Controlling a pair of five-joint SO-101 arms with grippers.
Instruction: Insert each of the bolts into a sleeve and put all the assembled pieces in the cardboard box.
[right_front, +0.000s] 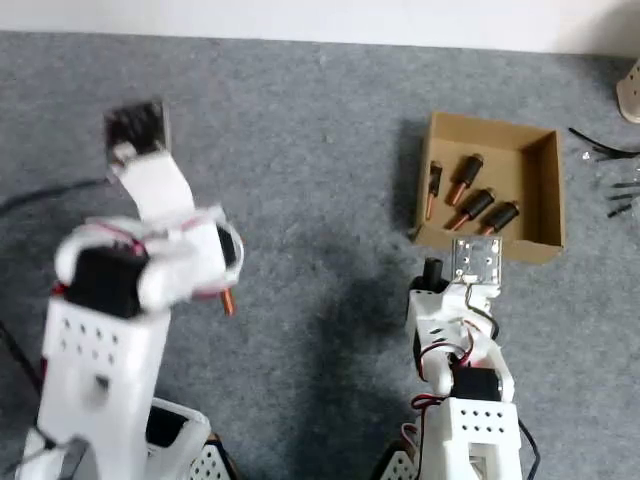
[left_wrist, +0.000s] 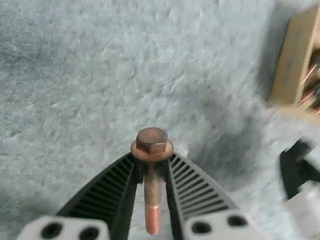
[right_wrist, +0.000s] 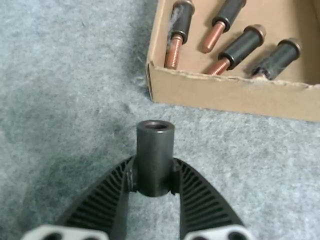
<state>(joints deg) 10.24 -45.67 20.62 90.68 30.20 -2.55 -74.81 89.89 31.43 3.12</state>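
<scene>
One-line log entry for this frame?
left end effector: shut on bolt | right end effector: shut on sleeve | cardboard box: four assembled pieces

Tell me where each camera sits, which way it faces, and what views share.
High view: fixed above, looking down on the table, left arm, right arm and cardboard box.
Left wrist view: on the left wrist, facing the table past the left gripper, shut on a bolt.
Right wrist view: on the right wrist, facing the box past the right gripper, shut on a sleeve.
Shared: all three show the box.

Left pincer (left_wrist: 152, 160) clamped, arm lifted high; right pincer (right_wrist: 154, 167) clamped.
</scene>
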